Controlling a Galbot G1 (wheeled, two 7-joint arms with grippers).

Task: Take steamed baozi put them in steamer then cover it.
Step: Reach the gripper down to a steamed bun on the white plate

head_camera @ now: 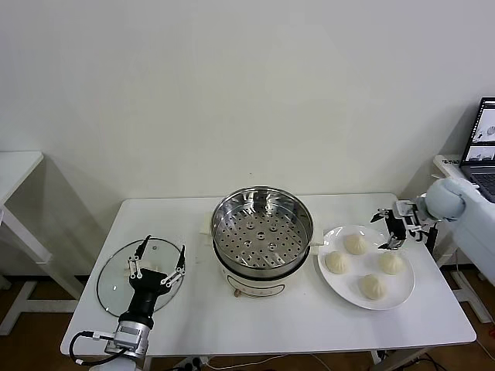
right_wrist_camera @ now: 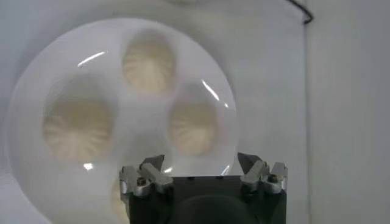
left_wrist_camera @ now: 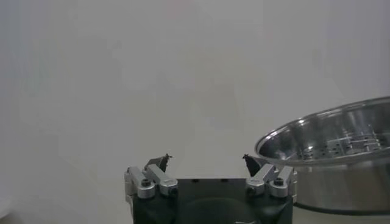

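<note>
Several cream-white steamed baozi (head_camera: pixel 355 244) lie on a white plate (head_camera: pixel 404 287) at the table's right. The steamer (head_camera: pixel 263 239), a shiny steel pot with a bare perforated tray, stands at the table's middle. My right gripper (head_camera: pixel 393 228) hovers open over the plate's far right rim; its wrist view looks down between the fingers (right_wrist_camera: pixel 200 159) at the baozi (right_wrist_camera: pixel 192 126) on the plate (right_wrist_camera: pixel 36 73). My left gripper (head_camera: pixel 158 263) stands open and holds nothing, above a round glass lid (head_camera: pixel 116 282) at the front left. In its wrist view the gripper (left_wrist_camera: pixel 206 158) faces past the steamer (left_wrist_camera: pixel 335 137).
The white table (head_camera: pixel 193 325) carries only the lid, steamer and plate. A laptop (head_camera: pixel 483 147) sits on a stand at the far right, behind my right arm. Another white table's corner (head_camera: pixel 15 166) shows at the far left.
</note>
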